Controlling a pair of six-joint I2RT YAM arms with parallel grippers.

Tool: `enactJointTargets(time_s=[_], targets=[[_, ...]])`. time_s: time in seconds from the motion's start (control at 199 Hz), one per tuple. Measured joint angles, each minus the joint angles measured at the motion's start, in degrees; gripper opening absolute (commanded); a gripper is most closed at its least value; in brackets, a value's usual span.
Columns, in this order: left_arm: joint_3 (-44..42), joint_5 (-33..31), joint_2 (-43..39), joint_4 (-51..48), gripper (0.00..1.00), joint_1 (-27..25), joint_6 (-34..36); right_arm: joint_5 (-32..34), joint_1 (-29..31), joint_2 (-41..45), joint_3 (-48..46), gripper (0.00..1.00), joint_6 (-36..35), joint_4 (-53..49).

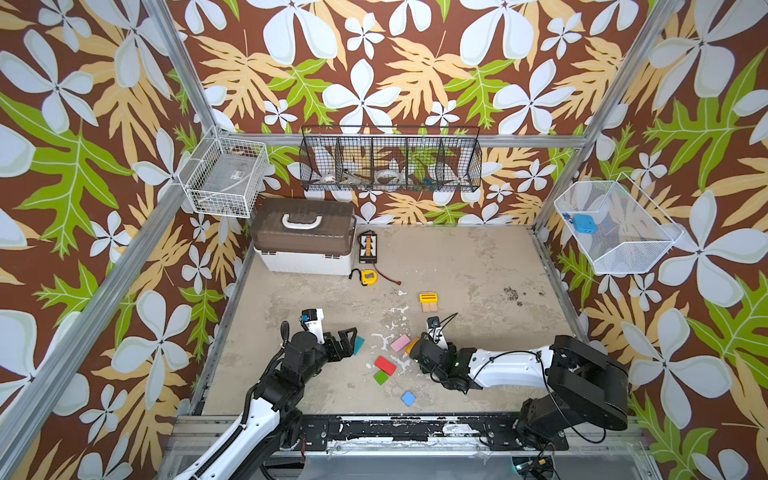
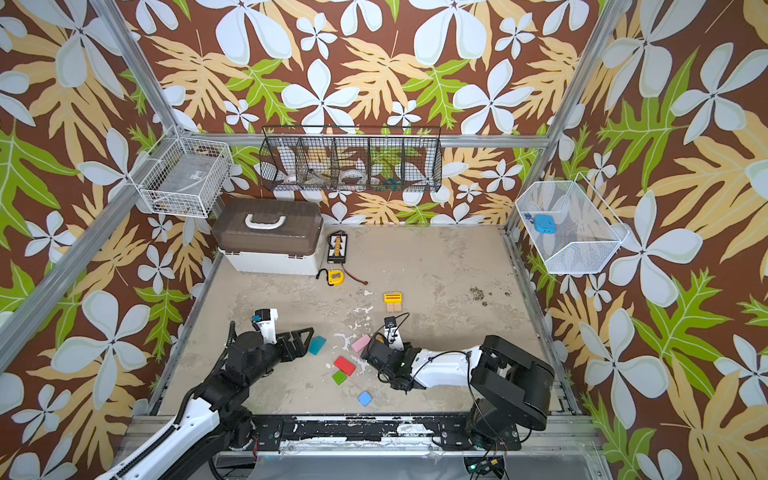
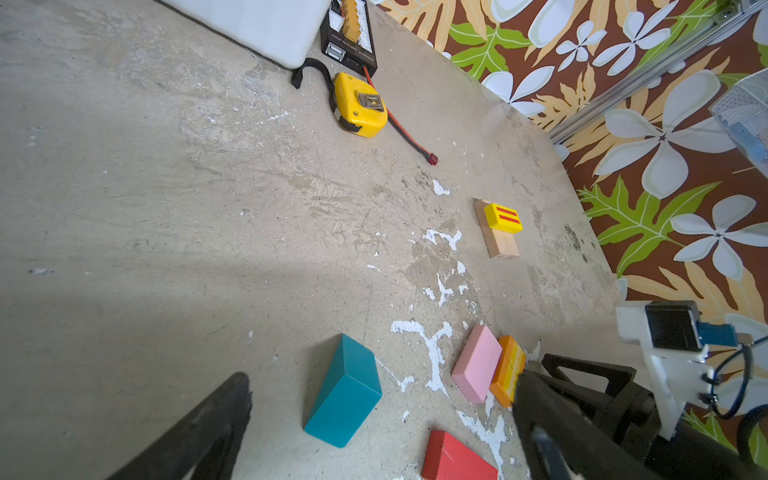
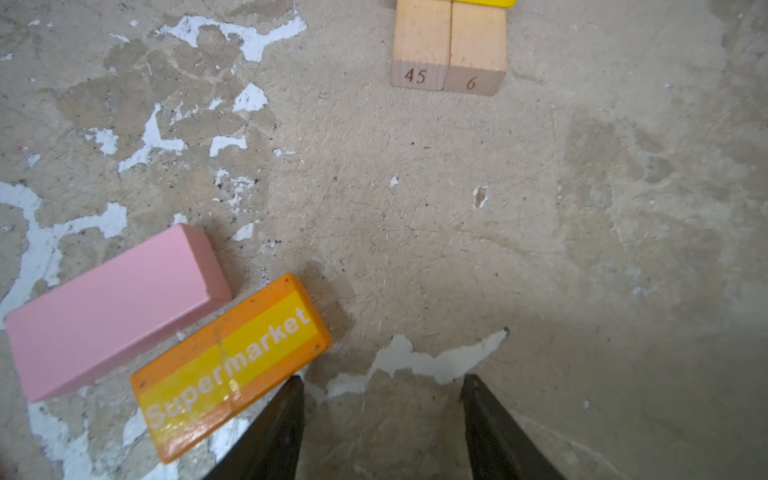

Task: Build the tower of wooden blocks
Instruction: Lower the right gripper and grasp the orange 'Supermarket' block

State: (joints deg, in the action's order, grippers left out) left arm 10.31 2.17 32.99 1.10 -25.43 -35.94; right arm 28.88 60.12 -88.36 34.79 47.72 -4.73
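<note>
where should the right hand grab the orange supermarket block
Across the two long sides of the orange Supermarket block, at the end reading "market", coming from above. The pink block crowds the other end; this end looks clear on both sides.

Walls (image 1: 415, 75): brown paper, white blossoms, green and tan leaves. Surface (image 1: 457, 266): worn beige, chipped white patches. Black wire basket (image 1: 390, 160) on back wall, well beyond left pincer (image 1: 352, 343). Aluminium frame posts (image 1: 187, 83).

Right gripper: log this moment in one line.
right gripper: open, empty, beside orange block | left gripper: open, facing teal block | tower: yellow block on wood planks
</note>
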Motion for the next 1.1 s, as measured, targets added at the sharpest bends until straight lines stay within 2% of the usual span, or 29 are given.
enactJointTargets(time_s=[0.13,0.291,0.406,0.597,0.832,1.103], targets=[[0.00,0.00,0.00,0.02,1.00,0.00,0.00,-1.51,1.29,3.15,-1.75,0.82,-1.42,-0.11],[0.00,0.02,-0.22,0.02,1.00,0.00,0.00,-3.26,3.17,8.22,-4.31,0.93,-3.23,1.62],[0.00,0.02,-0.26,0.02,1.00,0.00,0.00,-4.57,3.15,9.20,-4.76,0.93,-4.61,2.97],[0.00,0.22,-0.39,0.02,1.00,0.00,0.00,-6.43,2.71,5.11,-1.66,0.93,-7.63,4.28],[0.00,0.50,-0.68,0.02,1.00,0.00,0.00,-5.95,1.38,1.55,-0.09,0.98,-9.01,4.48],[0.00,0.85,-0.70,0.02,1.00,0.00,0.00,-4.52,0.07,-3.15,2.21,0.93,-9.60,5.73]])
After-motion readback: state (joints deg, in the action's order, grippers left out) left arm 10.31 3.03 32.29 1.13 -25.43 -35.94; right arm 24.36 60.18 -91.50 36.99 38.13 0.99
